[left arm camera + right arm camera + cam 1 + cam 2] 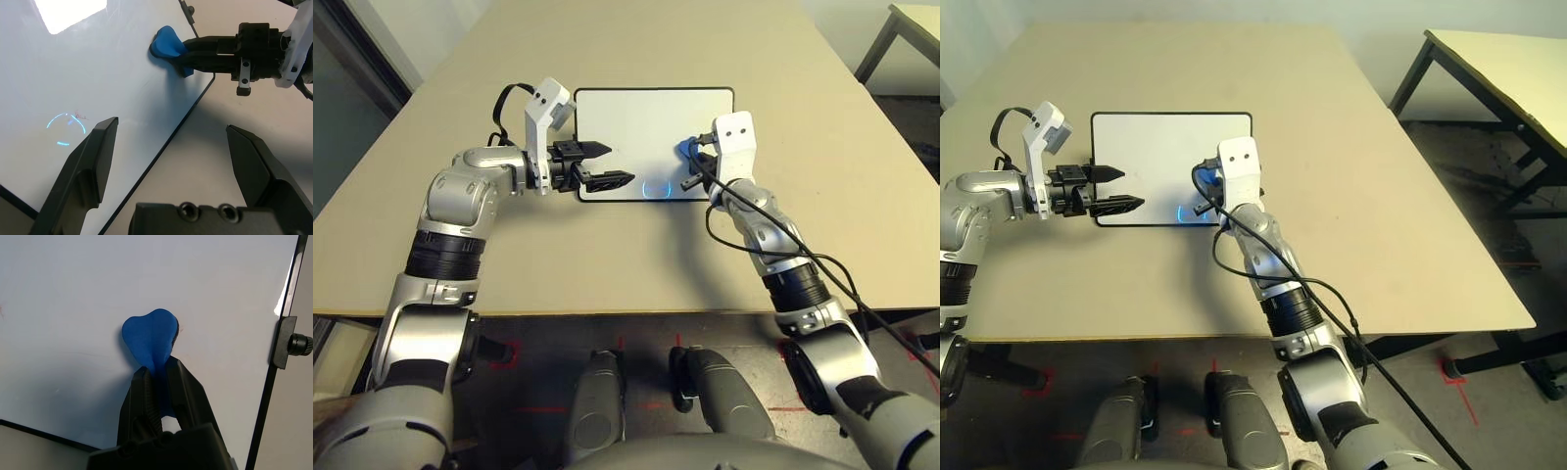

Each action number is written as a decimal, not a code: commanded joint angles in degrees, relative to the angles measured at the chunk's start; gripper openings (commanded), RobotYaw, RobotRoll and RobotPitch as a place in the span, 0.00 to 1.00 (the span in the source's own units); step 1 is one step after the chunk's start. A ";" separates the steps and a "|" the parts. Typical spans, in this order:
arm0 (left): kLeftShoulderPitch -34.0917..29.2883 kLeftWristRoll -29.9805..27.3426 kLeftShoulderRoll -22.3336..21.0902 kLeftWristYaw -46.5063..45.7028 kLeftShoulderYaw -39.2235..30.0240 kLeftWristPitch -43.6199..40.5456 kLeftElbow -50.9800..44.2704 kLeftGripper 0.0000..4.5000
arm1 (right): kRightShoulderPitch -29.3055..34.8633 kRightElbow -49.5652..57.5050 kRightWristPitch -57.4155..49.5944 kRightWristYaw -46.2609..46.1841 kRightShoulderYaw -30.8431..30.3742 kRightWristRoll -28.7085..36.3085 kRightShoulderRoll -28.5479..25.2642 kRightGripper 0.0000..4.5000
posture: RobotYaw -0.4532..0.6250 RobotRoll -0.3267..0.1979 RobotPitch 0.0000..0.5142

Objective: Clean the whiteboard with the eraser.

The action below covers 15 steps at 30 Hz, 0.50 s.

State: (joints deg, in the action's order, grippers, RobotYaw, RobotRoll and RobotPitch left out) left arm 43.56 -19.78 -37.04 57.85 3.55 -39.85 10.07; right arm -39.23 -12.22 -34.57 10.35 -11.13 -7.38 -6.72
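Whiteboard (636, 122): lies flat on the tan table (607, 264), long side across in front of you, black frame, a small black knob (299, 342) on the short side by your right arm.
Eraser (149, 340): bright blue block, pinched at its tail end, its fat end resting on the white surface near the board's right short edge.
Right gripper (157, 387): fingers squeezed together on the eraser, reaching low over the board's right end.
Left gripper (171, 161): jaws spread wide, nothing between them; it hovers over the board's near-left corner and I can't tell if it touches the frame.
Reflected light, not a mark: a faint cyan arc with dashes (66, 125) near the board's front edge. Mark left: a tiny reddish scribble beside it. Both sit well apart from the eraser, toward the middle.
Step in hand: looks like wiping, with that reddish scribble likely your next target.
Risk 1: the grip is only on the eraser's narrow end, so pressing hard sideways could twist it out of the fingers.
Risk 2: the board may not be pinned by your left side, so a firm stroke could slide it on the table.
Risk 3: the eraser is close to the right edge; drift outward and it catches the frame or drops off.
Risk 4: too light a press and the reddish scribble stays.
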 commanded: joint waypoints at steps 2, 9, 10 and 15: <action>0.70 0.74 0.02 0.52 0.87 0.48 1.12 1.00 | 0.72 -7.35 -3.38 -1.73 2.57 -0.80 -2.28 0.07 | 0.35 0.62 0.32; 0.94 0.80 0.19 0.74 1.08 0.61 1.38 1.00 | -2.80 -10.11 -1.48 -4.30 6.49 -0.07 -4.02 0.07 | 0.35 0.62 0.32; 0.92 0.81 0.19 0.77 1.09 0.61 1.36 1.00 | -3.02 -10.16 -1.32 -4.43 6.68 -0.06 -4.00 0.07 | 0.35 0.62 0.32; 0.84 0.85 0.22 0.84 1.11 0.59 1.23 1.00 | -2.99 -9.25 -1.54 -3.64 5.82 0.16 -3.02 0.07 | 0.35 0.62 0.32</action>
State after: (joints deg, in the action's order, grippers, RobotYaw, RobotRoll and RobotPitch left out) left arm 44.06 -19.52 -37.04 58.37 3.65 -39.57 11.25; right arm -43.73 -19.21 -34.10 6.31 -5.00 -7.26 -10.08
